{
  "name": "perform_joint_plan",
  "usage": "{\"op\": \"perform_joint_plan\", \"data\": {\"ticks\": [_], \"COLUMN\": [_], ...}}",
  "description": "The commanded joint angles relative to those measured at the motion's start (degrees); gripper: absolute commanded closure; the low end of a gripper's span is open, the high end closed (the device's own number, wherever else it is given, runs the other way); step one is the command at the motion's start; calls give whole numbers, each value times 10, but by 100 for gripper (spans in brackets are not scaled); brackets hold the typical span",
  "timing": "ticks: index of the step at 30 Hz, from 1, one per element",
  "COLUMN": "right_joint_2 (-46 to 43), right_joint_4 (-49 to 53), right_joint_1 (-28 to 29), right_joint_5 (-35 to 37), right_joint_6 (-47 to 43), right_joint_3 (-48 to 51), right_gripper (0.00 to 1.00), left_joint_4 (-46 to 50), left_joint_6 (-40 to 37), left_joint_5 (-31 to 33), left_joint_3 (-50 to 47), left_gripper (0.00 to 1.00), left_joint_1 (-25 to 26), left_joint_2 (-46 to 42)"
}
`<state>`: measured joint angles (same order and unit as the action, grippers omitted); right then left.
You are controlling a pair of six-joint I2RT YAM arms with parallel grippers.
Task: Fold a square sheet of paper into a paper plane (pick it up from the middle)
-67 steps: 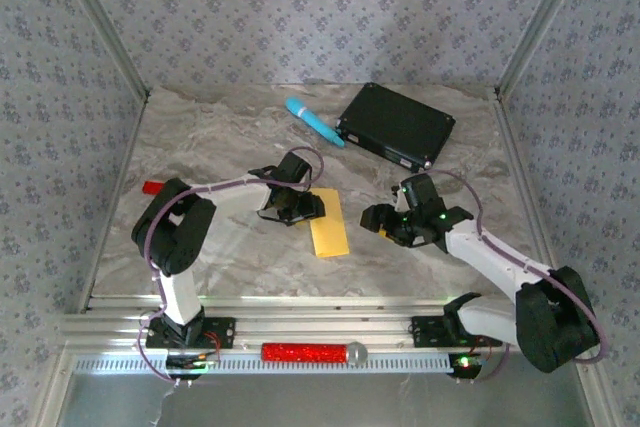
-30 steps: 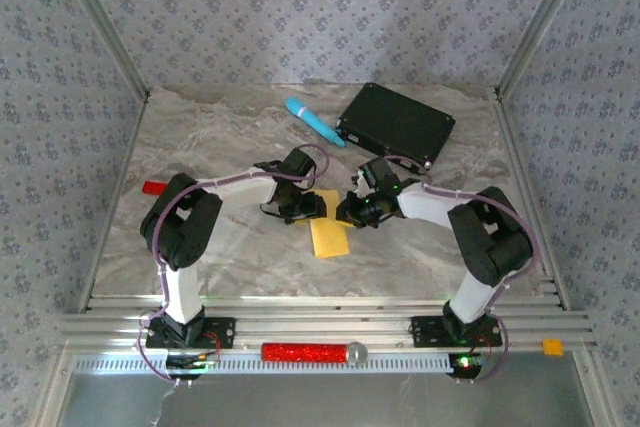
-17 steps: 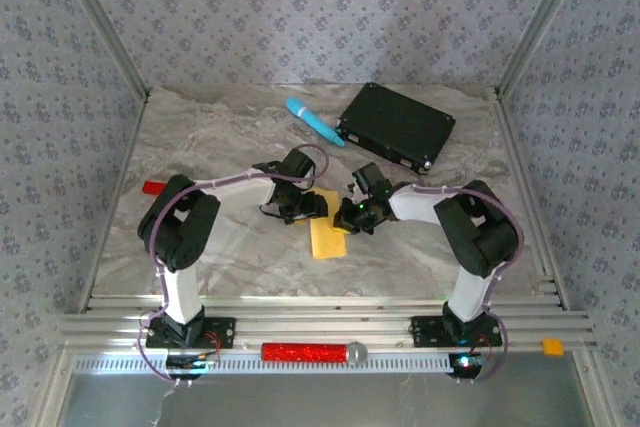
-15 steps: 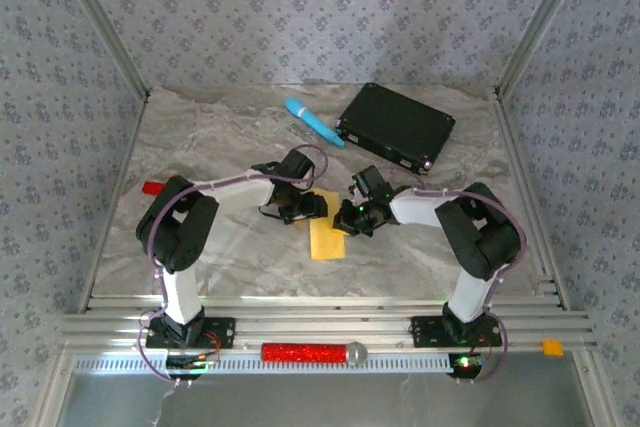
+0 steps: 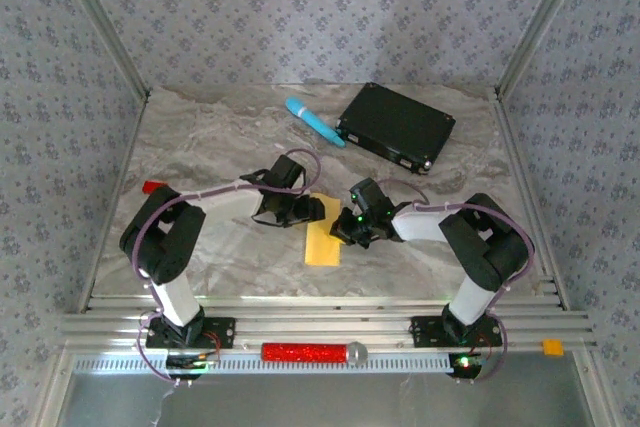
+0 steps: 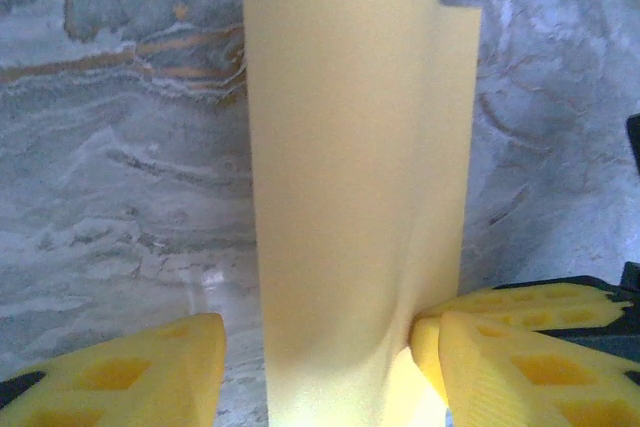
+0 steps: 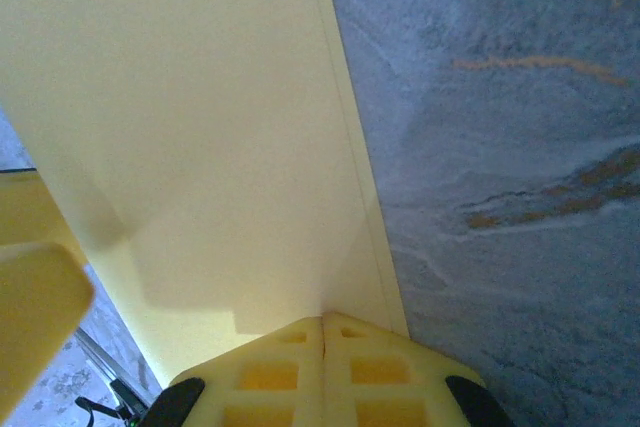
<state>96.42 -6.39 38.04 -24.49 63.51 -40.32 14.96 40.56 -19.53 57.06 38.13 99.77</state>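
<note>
Now that the folded sheet of paper (image 5: 322,244) has slid nearer across the middle of the table, creasing looks under way, with the left gripper (image 5: 300,211) and right gripper (image 5: 349,228) flanking its far end. Left wrist: the fingers (image 6: 130,377) stand half apart astride the strip, clamping nothing. Right wrist: the right gripper (image 7: 322,357) is pressed together on the sheet's right edge.

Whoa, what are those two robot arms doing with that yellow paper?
They are trying to fold a paper plane. The yellow paper rests on the table, folded over into a long strip, so it is not a plane yet. The left claw is open around one end of the strip. The right claw is shut with its tips at the strip's edge. Whether it is really pinching the paper is hard to tell.
</note>
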Motion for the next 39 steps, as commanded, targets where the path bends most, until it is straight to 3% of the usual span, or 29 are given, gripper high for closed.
{"op": "perform_joint_plan", "data": {"ticks": [1,20,28,39], "right_joint_2": [17,-27,-159,-373], "right_joint_4": [63,55,107,113], "right_joint_1": [6,-2,-32,-113], "right_joint_5": [38,24,107,130], "right_joint_6": [13,-37,-50,-13], "right_joint_3": [23,-21,8,157], "right_gripper": [97,87,77,70], "left_joint_4": [-13,36,42,59], "left_joint_6": [-1,-10,-7,-17], "left_joint_5": [-18,45,59,80], "left_joint_3": [-5,-5,-5,0], "left_gripper": [42,52,54,55], "left_joint_1": [-2,6,6,6], "left_joint_2": [-12,33,36,46]}}
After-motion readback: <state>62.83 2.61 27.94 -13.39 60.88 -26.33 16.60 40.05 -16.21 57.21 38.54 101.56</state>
